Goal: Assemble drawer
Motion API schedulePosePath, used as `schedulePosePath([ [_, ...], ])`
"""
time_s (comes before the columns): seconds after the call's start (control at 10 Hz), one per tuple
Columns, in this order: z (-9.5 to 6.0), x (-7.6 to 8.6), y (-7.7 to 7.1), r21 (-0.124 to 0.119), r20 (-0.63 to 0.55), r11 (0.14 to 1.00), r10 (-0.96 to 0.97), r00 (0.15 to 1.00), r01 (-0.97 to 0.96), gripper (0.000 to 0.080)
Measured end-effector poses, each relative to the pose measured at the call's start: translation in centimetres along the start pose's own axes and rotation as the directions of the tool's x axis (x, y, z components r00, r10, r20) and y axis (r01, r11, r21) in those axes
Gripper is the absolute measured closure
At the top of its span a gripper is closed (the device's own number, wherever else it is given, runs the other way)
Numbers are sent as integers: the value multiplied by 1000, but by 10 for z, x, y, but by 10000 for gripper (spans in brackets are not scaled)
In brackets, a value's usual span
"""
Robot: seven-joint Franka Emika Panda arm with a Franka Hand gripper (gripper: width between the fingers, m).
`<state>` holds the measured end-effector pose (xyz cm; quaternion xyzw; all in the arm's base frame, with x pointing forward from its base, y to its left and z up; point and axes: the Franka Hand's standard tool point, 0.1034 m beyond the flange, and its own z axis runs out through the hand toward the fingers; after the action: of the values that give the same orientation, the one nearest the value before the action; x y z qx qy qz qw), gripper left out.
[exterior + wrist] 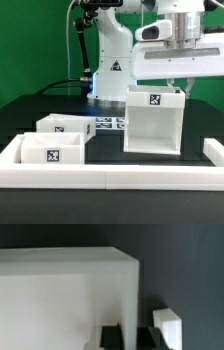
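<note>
A tall white drawer case (153, 122) with a marker tag on its top hangs in my gripper above the black table, its open side facing the exterior camera. My gripper (177, 88) sits at the case's top edge, on the exterior view's right. In the wrist view my gripper (130, 338) straddles the case's thin side wall (127, 291), one black finger (112, 337) inside the case and the other outside, both against the wall. Two smaller white tagged drawer parts, one (62, 124) behind the other (52, 150), lie on the exterior view's left.
The marker board (108, 122) lies flat behind the parts, near the robot base (110, 70). A low white rail (110, 178) runs along the table's front with raised ends on both sides. A white edge (168, 328) shows beside the outer finger.
</note>
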<state>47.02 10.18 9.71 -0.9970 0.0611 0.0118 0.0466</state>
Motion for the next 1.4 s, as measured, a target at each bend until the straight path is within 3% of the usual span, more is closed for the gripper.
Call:
schedulePosePath([
  [0.3, -2, 46, -4, 18, -38, 1000, 22, 999, -21, 761],
  [0.9, -5, 111, -3, 39, -87, 998, 58, 995, -55, 758],
  [1.3, -6, 119, -5, 47, -95, 994, 103, 990, -98, 758],
  [1.4, -7, 119, -6, 58, -95, 980, 196, 976, -191, 758],
])
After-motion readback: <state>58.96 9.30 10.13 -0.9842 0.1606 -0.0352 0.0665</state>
